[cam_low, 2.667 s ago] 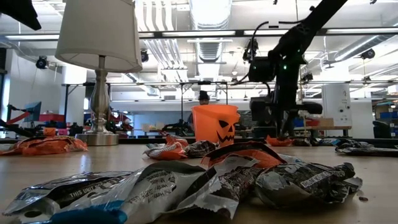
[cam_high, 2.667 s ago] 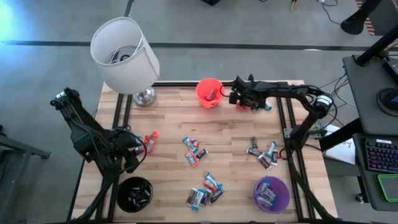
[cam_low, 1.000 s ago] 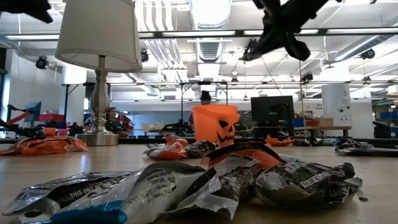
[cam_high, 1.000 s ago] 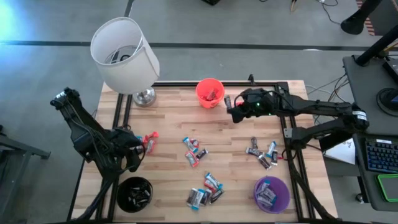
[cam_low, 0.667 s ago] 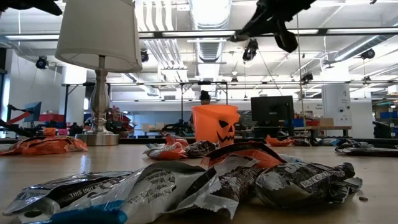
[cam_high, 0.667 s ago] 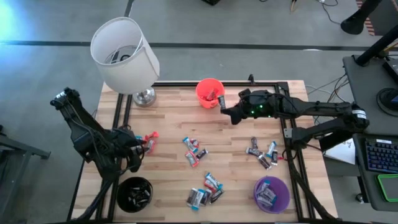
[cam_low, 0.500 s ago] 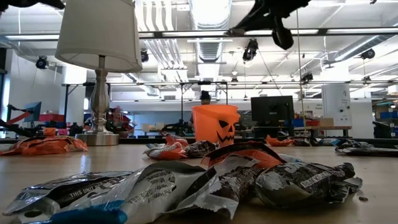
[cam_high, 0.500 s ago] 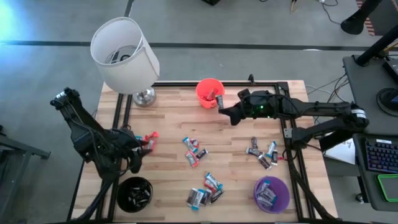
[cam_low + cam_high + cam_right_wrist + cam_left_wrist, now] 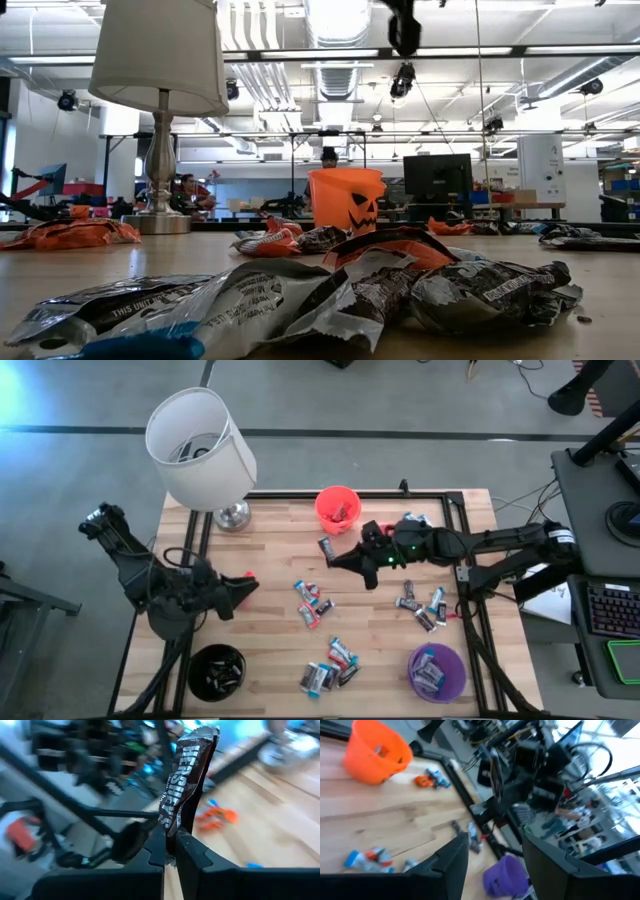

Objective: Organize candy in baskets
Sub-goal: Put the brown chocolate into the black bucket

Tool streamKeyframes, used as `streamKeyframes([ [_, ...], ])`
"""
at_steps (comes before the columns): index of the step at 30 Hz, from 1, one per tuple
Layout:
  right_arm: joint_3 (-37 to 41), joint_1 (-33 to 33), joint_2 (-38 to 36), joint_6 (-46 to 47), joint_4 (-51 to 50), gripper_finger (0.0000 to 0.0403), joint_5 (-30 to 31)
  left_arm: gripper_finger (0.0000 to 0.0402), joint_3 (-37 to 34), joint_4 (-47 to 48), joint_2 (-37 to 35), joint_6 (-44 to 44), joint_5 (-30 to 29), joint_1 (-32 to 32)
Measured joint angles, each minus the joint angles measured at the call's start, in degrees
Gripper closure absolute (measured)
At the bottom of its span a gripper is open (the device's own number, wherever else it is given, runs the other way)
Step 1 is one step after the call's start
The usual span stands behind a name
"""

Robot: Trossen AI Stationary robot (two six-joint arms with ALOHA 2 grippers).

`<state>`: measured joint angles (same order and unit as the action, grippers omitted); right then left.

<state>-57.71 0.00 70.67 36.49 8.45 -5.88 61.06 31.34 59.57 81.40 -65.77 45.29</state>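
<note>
Overhead, the right gripper [image 9: 331, 553] hangs above the middle of the wooden worktop [image 9: 280, 550], just in front of the orange-red basket [image 9: 337, 509], with its fingers [image 9: 189, 851] clamped on a dark brown candy bar [image 9: 186, 777] that stands upright between them in the right wrist view. The left gripper [image 9: 243, 587] sits near the worktop's left edge, its fingers [image 9: 451, 861] spread well apart and holding nothing, with a red-wrapped candy [image 9: 247, 575] just beside its tip. The orange-red basket stands at the far edge of the worktop, and the low view shows a jack-o'-lantern face on its side. The black basket [image 9: 216, 672] is at the near left corner and the purple basket [image 9: 436, 671] at the near right corner, the purple one holding several wrapped candies. Loose candies lie in three groups between them: a small cluster [image 9: 311, 603] near the centre, another [image 9: 330, 665] towards the near edge, and a third [image 9: 422, 606] on the right side close to the right arm's base. A few more wrappers [image 9: 415, 520] lie by the far right edge. A lamp with a white shade [image 9: 200, 447] stands at the far left corner.
</note>
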Motion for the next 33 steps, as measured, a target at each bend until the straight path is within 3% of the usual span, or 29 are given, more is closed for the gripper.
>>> streamKeyframes([
  [10,0.0,1.2,2.6,-0.6,6.1,0.0390,-2.6,0.0237,0.0,-13.8,1.5,-18.9,-0.4,-3.9],
  [17,-0.3,1.8,4.9,-0.6,12.8,0.0390,-5.8,0.0237,0.0,-13.8,4.1,-13.9,2.0,-7.3],
  [22,-4.9,3.1,8.2,-2.7,12.5,0.0390,-7.4,0.0237,0.0,-16.0,6.3,-10.1,4.2,-9.5],
  [28,-12.2,3.8,12.3,-6.7,2.6,0.0390,-7.7,0.0237,0.0,-23.4,8.0,-16.8,5.6,-10.4],
  [33,-15.9,3.9,13.6,-8.2,0.9,0.0390,-7.7,0.0237,0.0,-28.8,8.1,-22.8,7.3,-10.4],
])
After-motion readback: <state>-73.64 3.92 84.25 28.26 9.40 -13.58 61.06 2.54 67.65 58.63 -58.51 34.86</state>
